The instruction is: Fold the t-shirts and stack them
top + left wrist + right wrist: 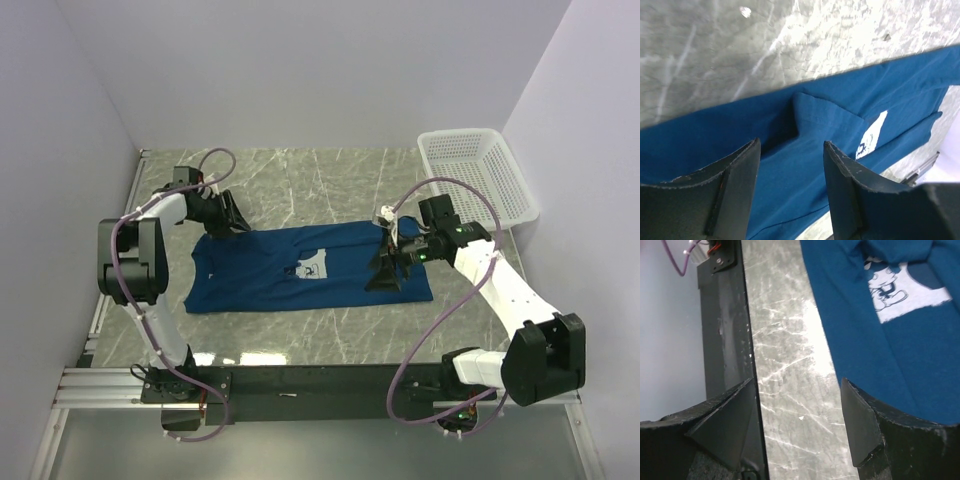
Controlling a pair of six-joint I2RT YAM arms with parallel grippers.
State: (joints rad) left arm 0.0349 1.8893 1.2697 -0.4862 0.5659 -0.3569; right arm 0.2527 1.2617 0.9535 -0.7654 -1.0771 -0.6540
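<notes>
A grey, marble-patterned table [330,180] with a glossy, finely scratched top sits between plain pale walls. A white plastic mesh basket [505,190] stands at its far right corner.

The dark blue t-shirt [260,275] lies with its long sides folded inward at the middle of the table. It is soft matte cloth, with a square white print [312,267] on the chest.

The overhead view gives the whole layout. The left gripper [232,222] is at the shirt's far left corner and the right gripper [383,275] is over its right part.

Only the left wrist view shows a raised fold of cloth [815,112] with a stitched hem, lying ahead of the left gripper [791,145]. Its dark, rough-edged fingers [740,175] stand apart over blue fabric with nothing pinched between them. Whether the tips touch the cloth is hard to tell.

The right wrist view alone makes the print [900,290] out as a cartoon figure. It also shows a black rail [725,340] along the table's edge. The right gripper [796,385] hangs wide open over bare table just beside the shirt's [880,355] edge, holding nothing.
</notes>
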